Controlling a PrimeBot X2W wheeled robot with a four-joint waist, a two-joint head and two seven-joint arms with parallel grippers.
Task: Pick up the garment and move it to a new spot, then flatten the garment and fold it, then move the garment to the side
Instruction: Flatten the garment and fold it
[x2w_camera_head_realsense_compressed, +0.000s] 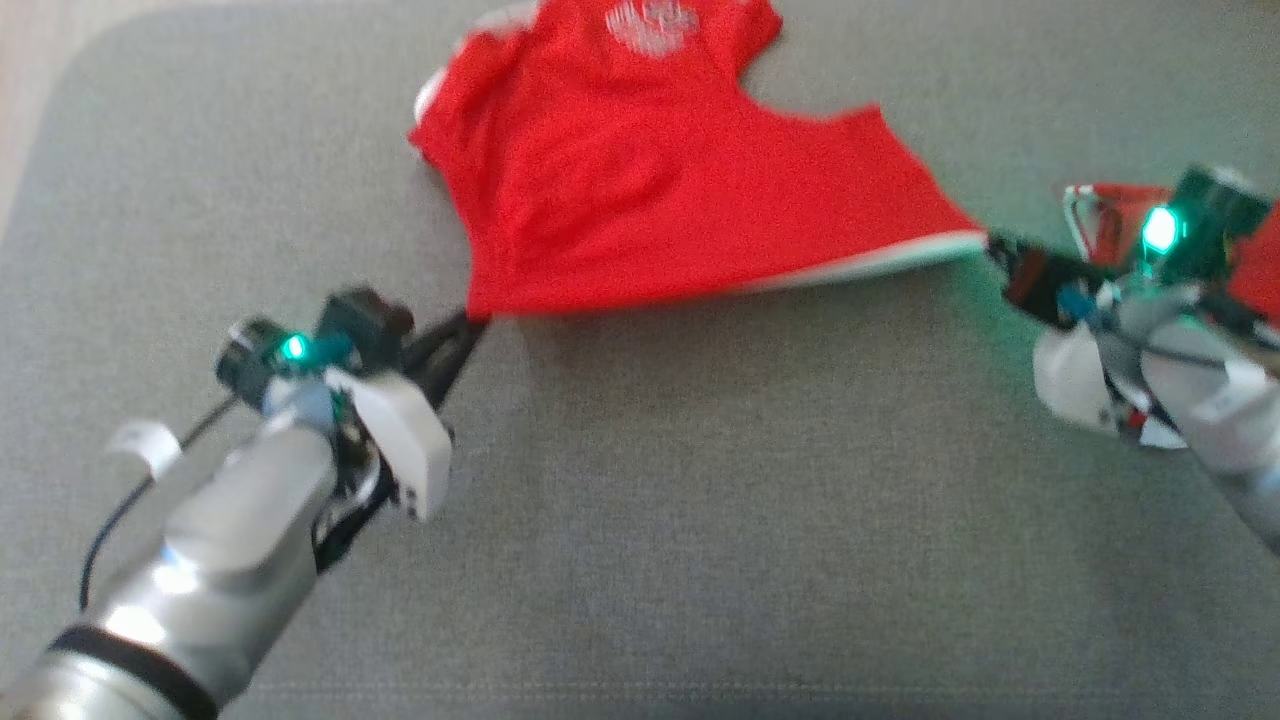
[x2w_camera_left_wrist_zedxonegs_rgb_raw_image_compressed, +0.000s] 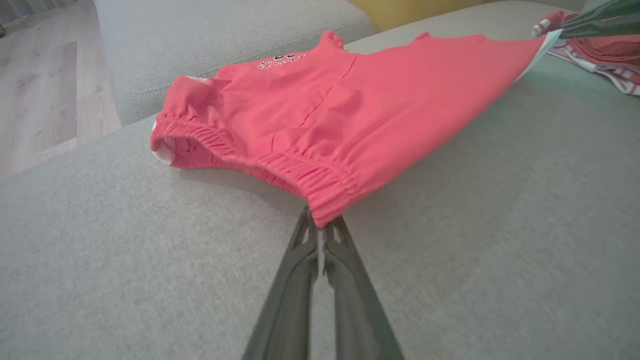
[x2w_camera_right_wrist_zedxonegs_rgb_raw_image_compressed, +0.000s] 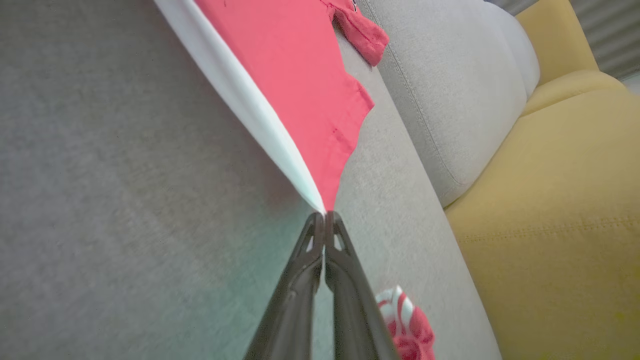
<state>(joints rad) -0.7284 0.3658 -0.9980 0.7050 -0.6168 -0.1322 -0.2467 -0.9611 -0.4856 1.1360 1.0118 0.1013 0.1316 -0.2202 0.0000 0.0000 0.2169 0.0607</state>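
The red garment (x2w_camera_head_realsense_compressed: 640, 190) is held taut over the far side of the grey cushion (x2w_camera_head_realsense_compressed: 700, 520), corners clamped by the left gripper (x2w_camera_head_realsense_compressed: 472, 322) and right gripper (x2w_camera_head_realsense_compressed: 995, 245); even tension should be applied while it is lowered flat

Grey woven sofa seat (x2w_camera_head_realsense_compressed: 700, 520) carries everything: broad and flat, with rounded corner at far left of head view and faint seam along near edge. Red garment (x2w_camera_head_realsense_compressed: 640, 190) lies on far half. Part with white print and gathered elastic edge rests on fabric. Near hem, white underneath, is pulled taut. Right corner is raised off seat, shadow beneath. Striped red-and-white cloth (x2w_camera_left_wrist_zedxonegs_rgb_raw_image_compressed: 607, 60) lies crumpled on seat at right, just beside that corner; touching or not, unclear. Green glow tints seat there.
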